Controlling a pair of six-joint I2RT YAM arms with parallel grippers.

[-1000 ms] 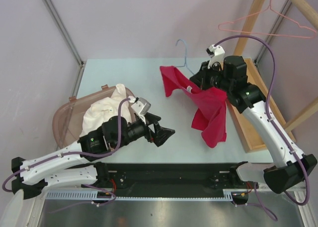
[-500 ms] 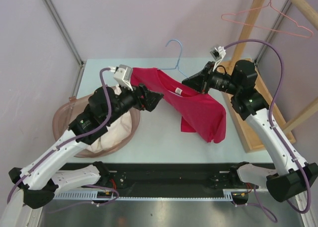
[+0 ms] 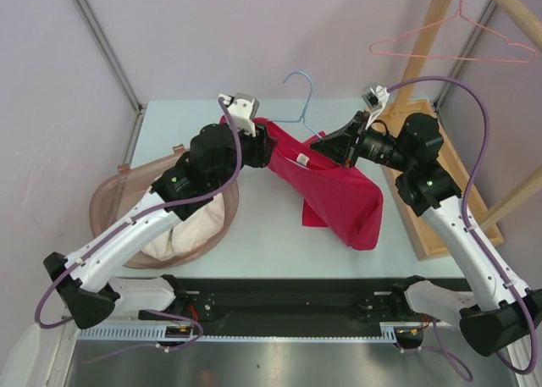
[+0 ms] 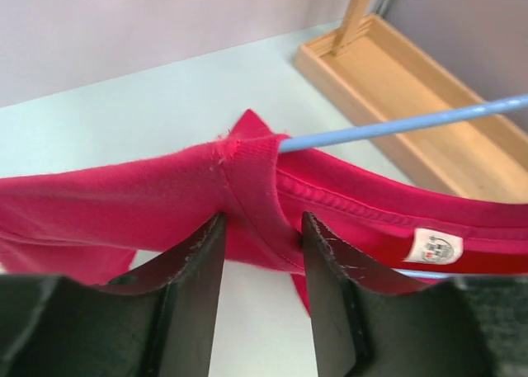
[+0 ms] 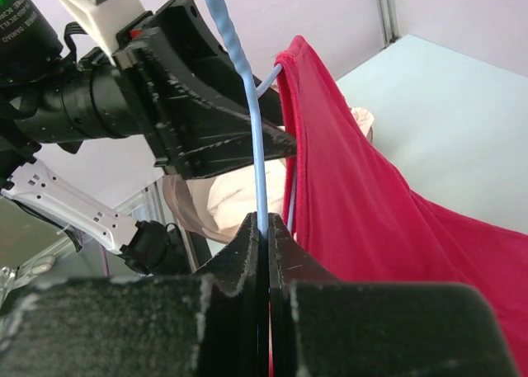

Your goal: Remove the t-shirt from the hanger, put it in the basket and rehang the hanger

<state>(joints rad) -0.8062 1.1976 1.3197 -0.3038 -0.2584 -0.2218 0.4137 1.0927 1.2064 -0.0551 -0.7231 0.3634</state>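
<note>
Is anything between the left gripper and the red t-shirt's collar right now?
Nothing visible. The left gripper is already at the t-shirt, its fingers straddling the collar seam beside the blue hanger. The right gripper is shut on the hanger wire.

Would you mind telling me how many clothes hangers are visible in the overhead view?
2: a blue hanger carrying the red t-shirt above the table's middle, and a pink hanger hanging at the top right. Others may be out of view.
</note>
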